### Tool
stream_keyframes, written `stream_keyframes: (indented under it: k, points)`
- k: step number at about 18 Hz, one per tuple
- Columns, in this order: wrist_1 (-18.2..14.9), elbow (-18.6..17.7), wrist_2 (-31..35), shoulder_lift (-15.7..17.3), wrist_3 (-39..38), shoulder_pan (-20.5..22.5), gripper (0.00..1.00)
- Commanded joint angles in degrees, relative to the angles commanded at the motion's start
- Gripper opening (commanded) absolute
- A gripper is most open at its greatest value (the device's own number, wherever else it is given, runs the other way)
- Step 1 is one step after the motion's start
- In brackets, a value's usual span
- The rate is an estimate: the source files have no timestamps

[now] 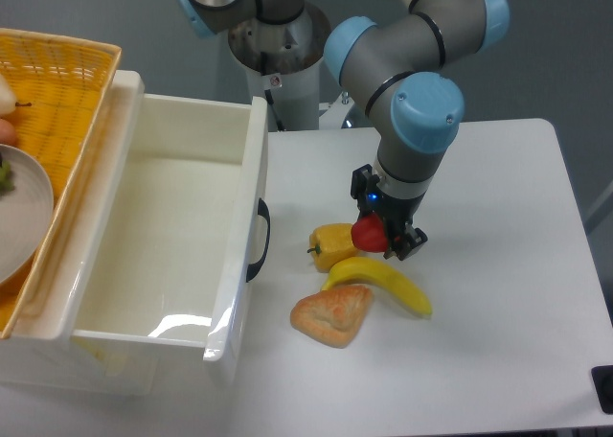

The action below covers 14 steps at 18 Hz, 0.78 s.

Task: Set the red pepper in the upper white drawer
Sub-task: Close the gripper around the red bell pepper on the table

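Note:
The red pepper (367,233) is small and glossy, and it sits between the fingers of my gripper (381,230), which is shut on it well above the table near the middle. It no longer touches the table. The upper white drawer (251,183) stands pulled open at the left, deep and with nothing in it, its dark curved handle (261,240) facing the gripper. The pepper is to the right of the drawer's front wall, a short way off.
A yellow pepper (331,244), a banana (381,282) and a croissant-like pastry (333,313) lie below and left of the gripper. A yellow wicker basket (67,102) with a plate (21,207) sits over the drawer's left side.

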Motion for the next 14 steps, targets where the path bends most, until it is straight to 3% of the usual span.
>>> stream_keyframes:
  k: [14]
  points:
    - [-2.3,-0.4,0.0,3.3,-2.8,0.4,0.45]
